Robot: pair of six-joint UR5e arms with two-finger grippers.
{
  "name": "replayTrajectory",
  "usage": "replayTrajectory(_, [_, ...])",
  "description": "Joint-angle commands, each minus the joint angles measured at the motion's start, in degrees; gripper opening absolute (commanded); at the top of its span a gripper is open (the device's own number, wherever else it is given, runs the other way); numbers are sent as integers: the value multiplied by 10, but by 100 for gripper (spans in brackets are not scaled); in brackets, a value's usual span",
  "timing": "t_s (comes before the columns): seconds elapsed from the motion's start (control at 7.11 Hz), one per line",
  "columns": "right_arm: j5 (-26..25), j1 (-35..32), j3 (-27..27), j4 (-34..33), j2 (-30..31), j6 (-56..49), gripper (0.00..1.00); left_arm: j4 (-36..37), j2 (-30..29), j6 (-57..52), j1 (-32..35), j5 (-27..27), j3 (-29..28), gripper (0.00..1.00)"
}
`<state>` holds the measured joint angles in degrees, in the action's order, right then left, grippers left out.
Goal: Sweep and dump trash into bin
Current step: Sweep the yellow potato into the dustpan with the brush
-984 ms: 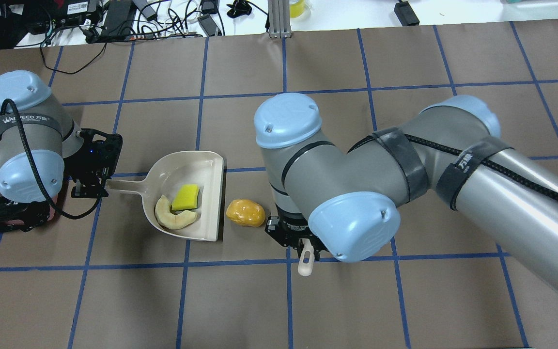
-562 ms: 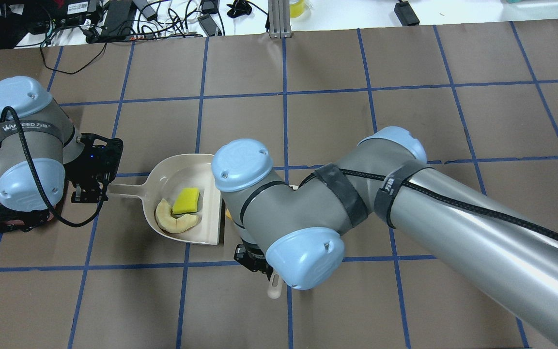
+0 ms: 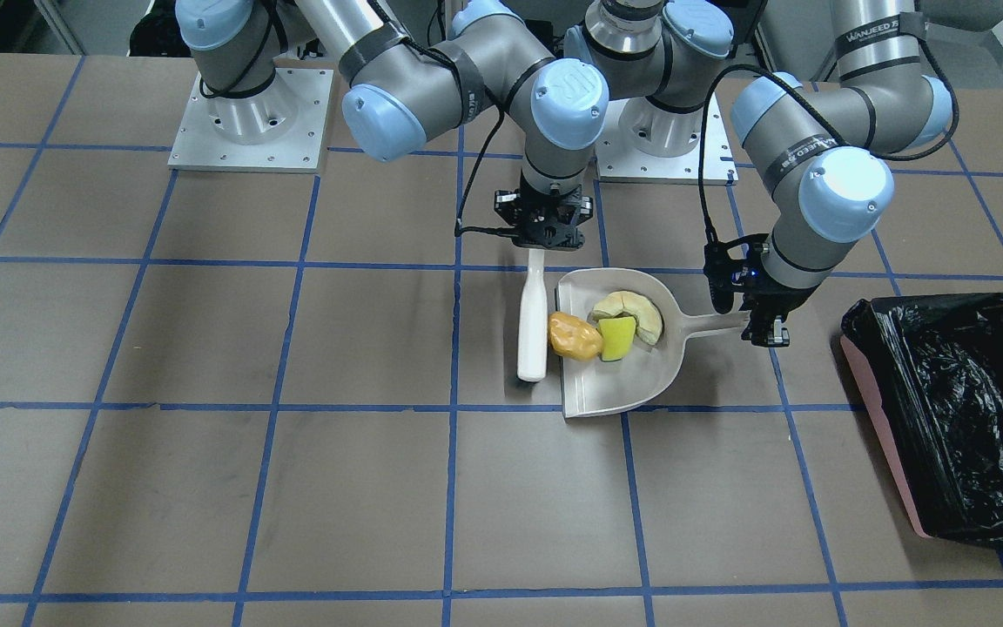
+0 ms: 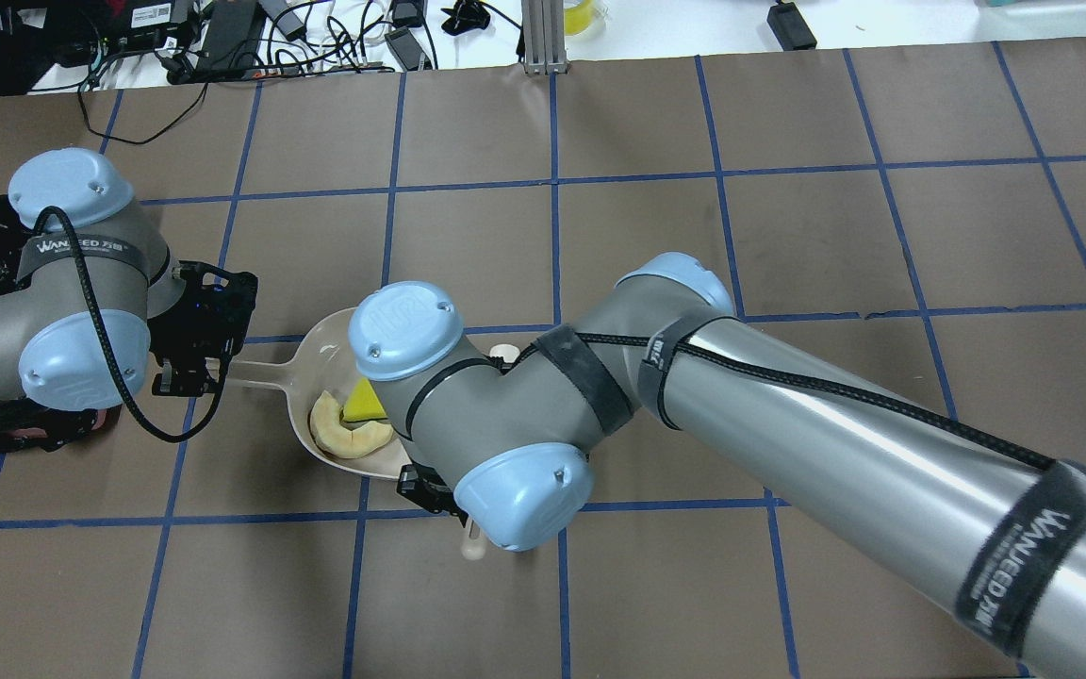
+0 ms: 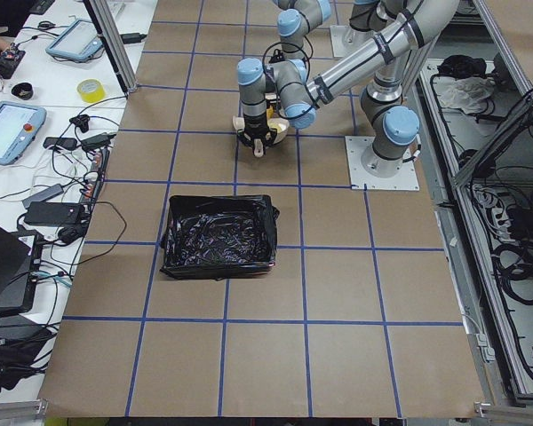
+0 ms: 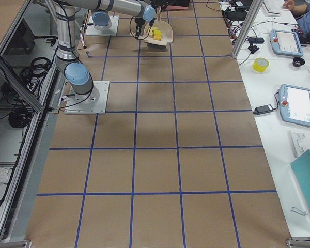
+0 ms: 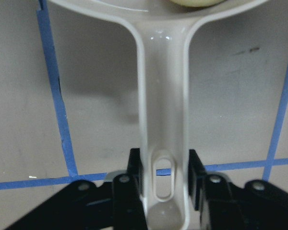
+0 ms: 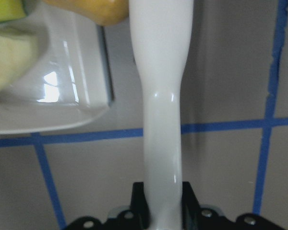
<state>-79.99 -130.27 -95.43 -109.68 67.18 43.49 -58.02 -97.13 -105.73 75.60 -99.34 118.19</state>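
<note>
My left gripper [image 3: 758,324] is shut on the handle of the beige dustpan [image 3: 641,383]; the left wrist view shows the fingers [image 7: 134,175] clamping the handle [image 7: 163,120]. The cream crescent [image 3: 636,312] and yellow wedge [image 3: 616,338] lie in the pan. The orange lump [image 3: 575,337] sits at the pan's open lip, touching the wedge. My right gripper [image 3: 545,228] is shut on a white brush [image 3: 533,335], which lies against the lump's outer side. In the overhead view my right arm hides the lump. The pink bin [image 3: 880,418] with its black bag [image 3: 963,392] stands beyond the pan's handle side.
The robot bases [image 3: 249,122] stand at the table's near edge. Cables and devices [image 4: 222,38] lie past the far edge. The bin also shows in the exterior left view [image 5: 218,235]. Brown table with blue tape grid [image 3: 292,488] lies around the pan.
My right arm swept the brush toward the dustpan and pushed the orange lump from the table onto the pan's lip. My left arm and the pan shifted slightly toward the brush.
</note>
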Motion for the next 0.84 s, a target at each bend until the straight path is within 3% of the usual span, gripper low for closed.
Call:
replayTrajectory(0.0, [43, -11, 82, -4, -48, 5, 0, 0, -2, 0, 1, -1, -2, 0])
replayTrajectory(0.28, [30, -16, 88, 1, -50, 0, 0, 2, -3, -4, -5, 6, -3, 0])
replayTrajectory(0.42, [-4, -12, 88, 18, -41, -6, 0, 3, -3, -4, -8, 6, -3, 0])
replayTrajectory(0.7, [-30, 15, 78, 84, 0, -39, 0, 4, -4, -5, -10, 31, -5, 0])
